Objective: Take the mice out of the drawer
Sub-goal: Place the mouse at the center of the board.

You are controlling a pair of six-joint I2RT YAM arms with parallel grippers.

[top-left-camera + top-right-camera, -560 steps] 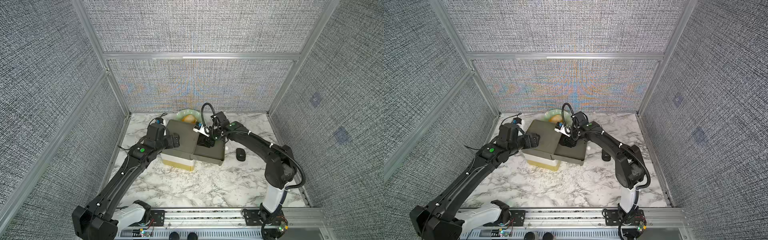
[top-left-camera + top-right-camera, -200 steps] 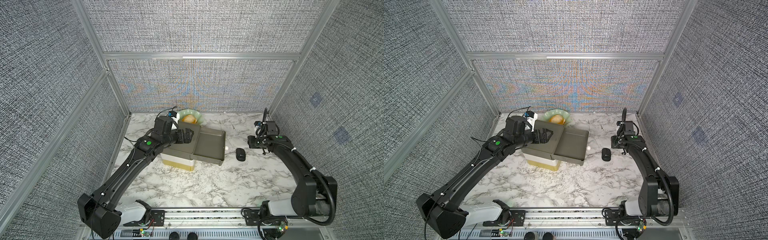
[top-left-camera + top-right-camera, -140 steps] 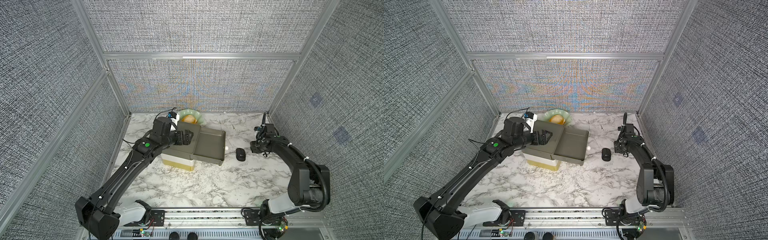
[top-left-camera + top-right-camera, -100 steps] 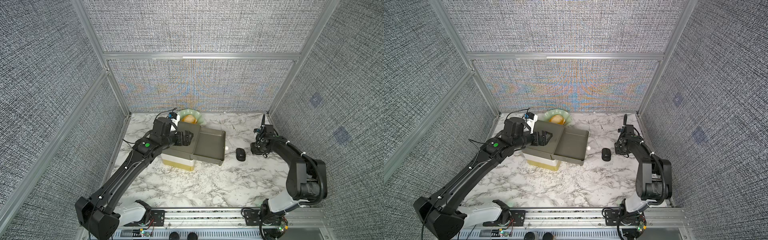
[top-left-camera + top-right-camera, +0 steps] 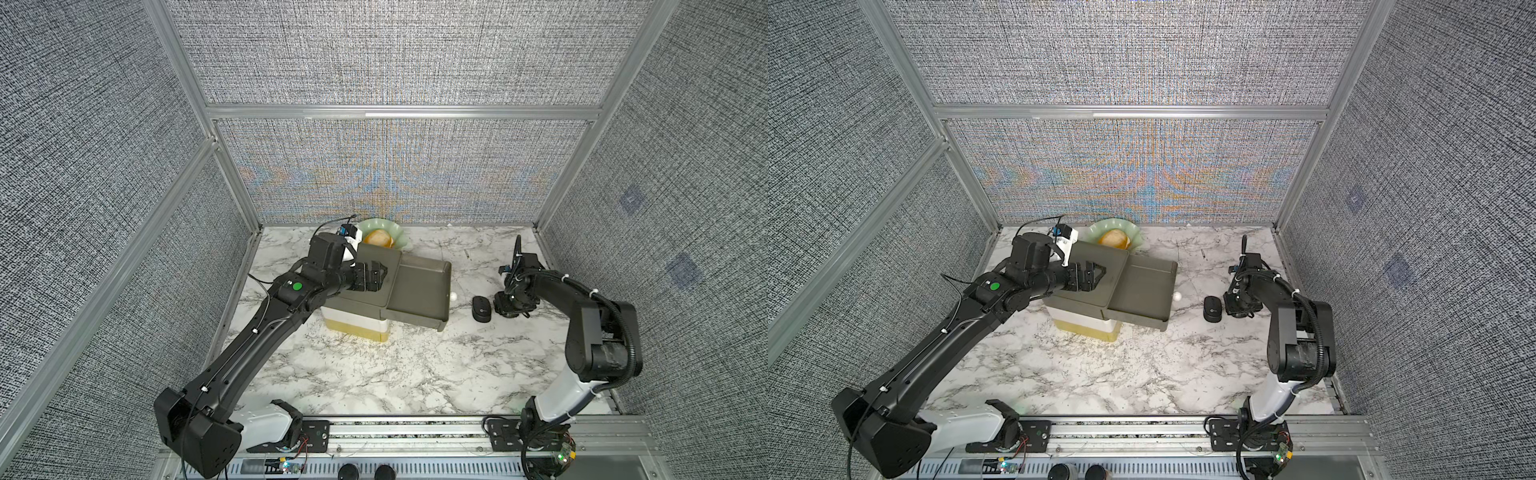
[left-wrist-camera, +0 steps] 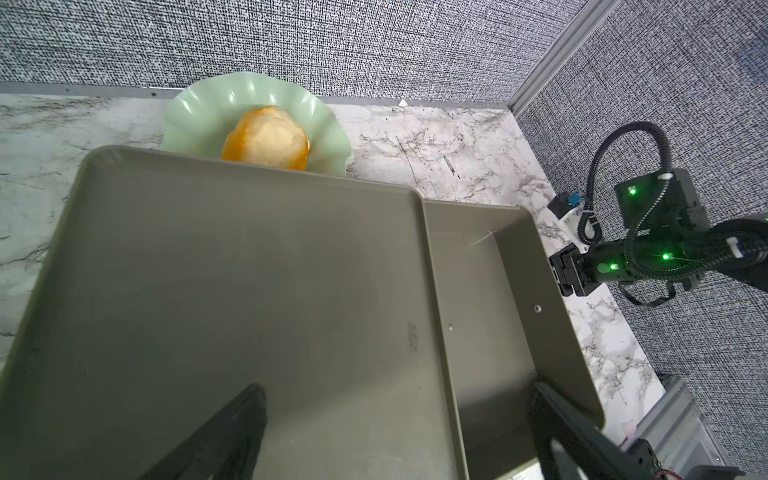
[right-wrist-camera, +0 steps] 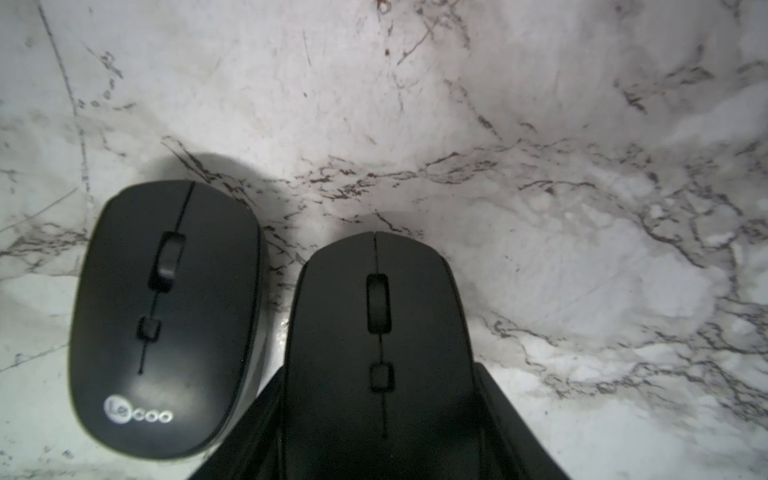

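Right claw (image 7: 380,399) pinching 1 black mouse (image 7: 376,307), 1 loose mouse (image 7: 166,316) just beside it, left claw (image 5: 376,276) spread over cabinet (image 6: 249,270)

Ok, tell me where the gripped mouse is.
In the right wrist view, the held mouse sits in the right gripper, close beside the loose black mouse, right of the open drawer.

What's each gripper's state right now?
Left gripper: open, empty.
Right gripper: shut on a black mouse.
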